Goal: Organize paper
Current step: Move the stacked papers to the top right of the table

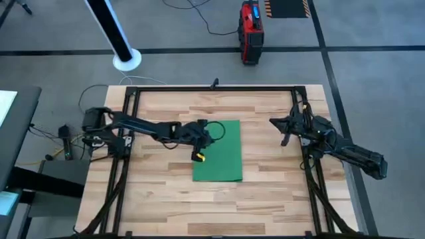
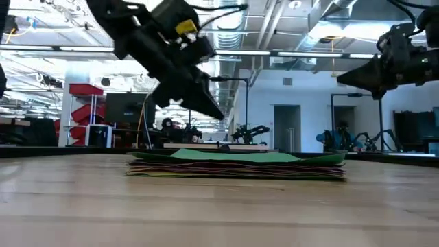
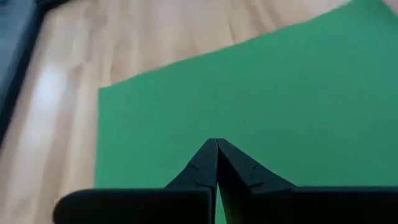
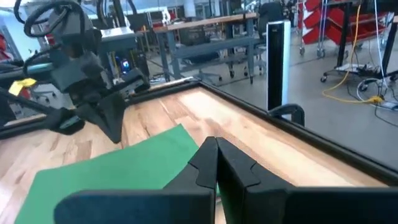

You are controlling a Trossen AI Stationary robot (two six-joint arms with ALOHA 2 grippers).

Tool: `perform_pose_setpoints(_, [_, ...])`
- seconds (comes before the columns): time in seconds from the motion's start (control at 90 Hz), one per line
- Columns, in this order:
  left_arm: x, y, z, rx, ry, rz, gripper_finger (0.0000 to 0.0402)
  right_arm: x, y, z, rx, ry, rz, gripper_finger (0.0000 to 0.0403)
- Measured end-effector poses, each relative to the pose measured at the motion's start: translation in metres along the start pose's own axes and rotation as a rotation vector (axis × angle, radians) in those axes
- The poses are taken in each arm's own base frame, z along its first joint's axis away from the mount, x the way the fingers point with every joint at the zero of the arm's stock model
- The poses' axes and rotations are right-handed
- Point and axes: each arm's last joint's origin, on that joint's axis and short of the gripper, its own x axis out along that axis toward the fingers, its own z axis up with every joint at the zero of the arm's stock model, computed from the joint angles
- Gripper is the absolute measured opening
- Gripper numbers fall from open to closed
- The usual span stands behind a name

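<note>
The paper (image 2: 236, 165) lies stacked mid-table (image 1: 166, 192), green sheet on top. Above its left edge hangs the left tool (image 1: 201, 141), tips together; the right tool (image 4: 216, 163), also pinched together, waits well apart. A careless downward nudge could fan the stack.

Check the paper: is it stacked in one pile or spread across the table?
Stacked. The low view shows the paper as one layered pile, green sheet on top; the left claw hovers above it, shut.
</note>
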Motion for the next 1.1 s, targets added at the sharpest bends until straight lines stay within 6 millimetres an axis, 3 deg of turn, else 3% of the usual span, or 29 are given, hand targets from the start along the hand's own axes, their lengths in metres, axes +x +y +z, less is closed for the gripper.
perform_pose_setpoints(0.178, [0.014,-0.001,0.000,0.026,0.074,-0.034,0.0000,0.000,0.000,-0.002,0.000,0.022,-0.007,0.0000])
perform_pose_setpoints(0.444, [0.010,0.000,0.001,0.087,0.203,-0.096,0.0000,0.000,-0.002,0.001,-0.085,-0.007,-0.039,0.0000])
perform_pose_setpoints(0.778, [0.009,0.000,0.001,0.107,0.214,-0.120,0.0000,-0.004,-0.003,0.031,-0.246,-0.071,-0.086,0.0000])
perform_pose_setpoints(1.1, [0.010,0.009,-0.003,0.064,0.231,-0.090,0.0000,0.013,-0.003,0.033,-0.227,-0.012,-0.058,0.0000])
